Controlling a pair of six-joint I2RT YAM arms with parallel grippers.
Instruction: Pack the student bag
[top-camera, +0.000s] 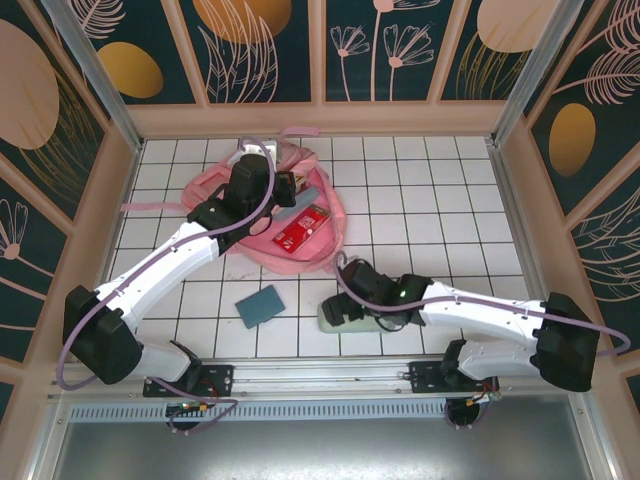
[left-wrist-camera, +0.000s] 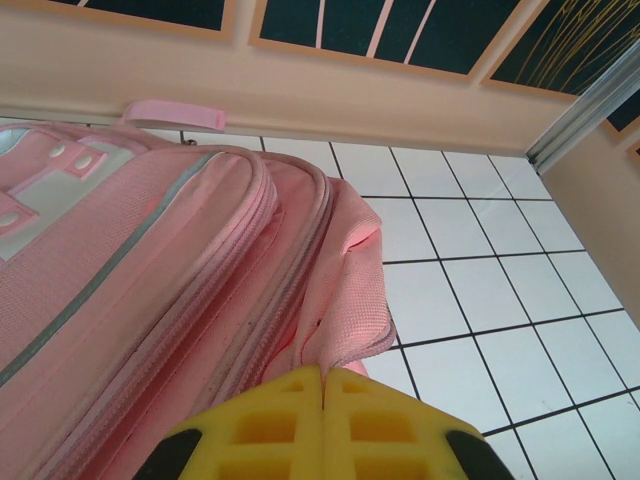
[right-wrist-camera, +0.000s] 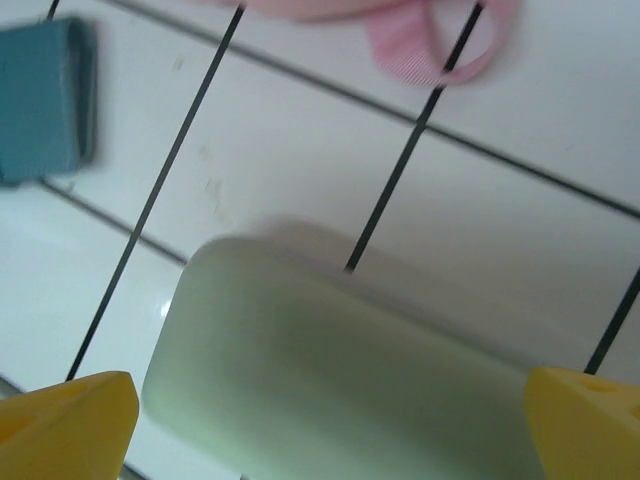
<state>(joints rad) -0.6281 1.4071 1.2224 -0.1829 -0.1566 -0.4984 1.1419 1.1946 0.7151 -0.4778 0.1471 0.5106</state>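
By the near edge, right of the middle: right jaws spread wide, poised straight above a pale green case (right-wrist-camera: 340, 370) lying flat on the table (top-camera: 450, 200). Right arm by far the nearer one. Long side of the case seemingly slanting from one finger toward the other, so probably needing a wrist turn before closing. Just left, apart from it, a flat teal thing (top-camera: 260, 305). Farther back, toward the far left corner: the student bag (top-camera: 335, 235), open, with a red item (top-camera: 302, 228) inside. Left jaws shut tight, apparently pinching a fold of its rim.
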